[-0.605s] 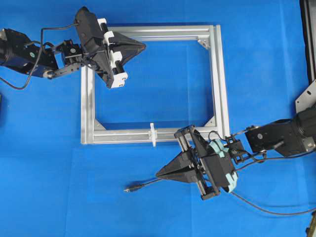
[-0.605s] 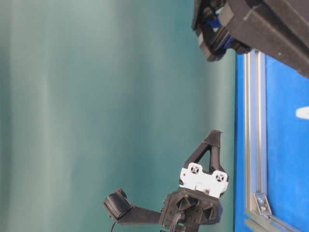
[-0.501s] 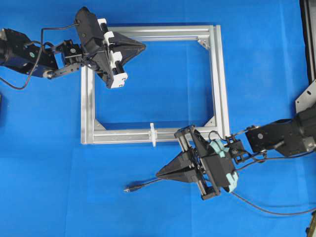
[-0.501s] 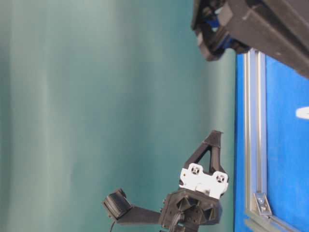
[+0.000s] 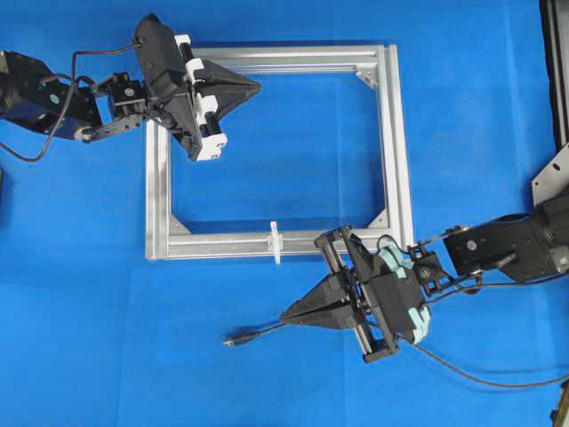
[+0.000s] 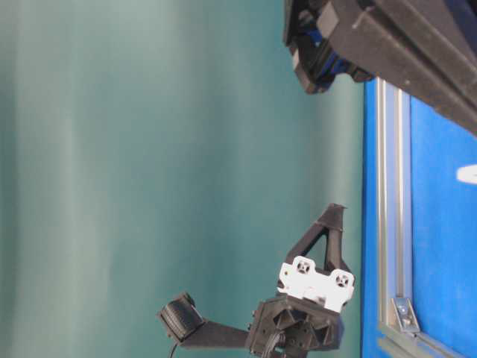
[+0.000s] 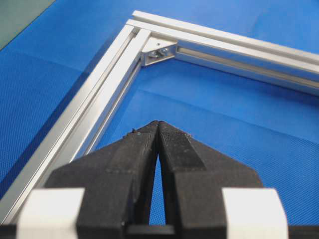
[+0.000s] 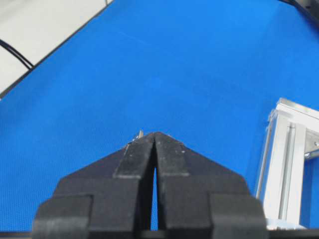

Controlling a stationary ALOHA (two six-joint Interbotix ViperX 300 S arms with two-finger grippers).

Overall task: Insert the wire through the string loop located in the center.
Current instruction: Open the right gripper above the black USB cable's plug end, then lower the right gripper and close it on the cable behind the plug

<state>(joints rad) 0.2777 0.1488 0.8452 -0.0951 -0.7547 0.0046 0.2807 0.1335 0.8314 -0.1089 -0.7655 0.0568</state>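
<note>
Both grippers are fully closed with fingertips pressed together. Whether the right gripper [image 5: 286,316], at lower centre of the overhead view, pinches the wire [image 5: 258,334] cannot be told: the wire runs from its tips to a small plug at lower left, and the right wrist view shows only a small sliver beside the closed tips [image 8: 155,134]. The left gripper [image 5: 256,86], at upper left, holds nothing and hangs over the top bar of the frame [image 5: 396,151]; the left wrist view shows its closed tips [image 7: 158,123] above blue mat inside the frame, with a corner bracket [image 7: 158,51] beyond. The overhead view shows the wire and the string loop [image 5: 276,242], which stands on the bottom bar of the frame near its middle, left of the right gripper. The table-level view shows the left gripper [image 6: 337,210] from the side, clear of the frame bar [image 6: 393,194]. Count: two grippers, one frame, one wire, one loop.
</note>
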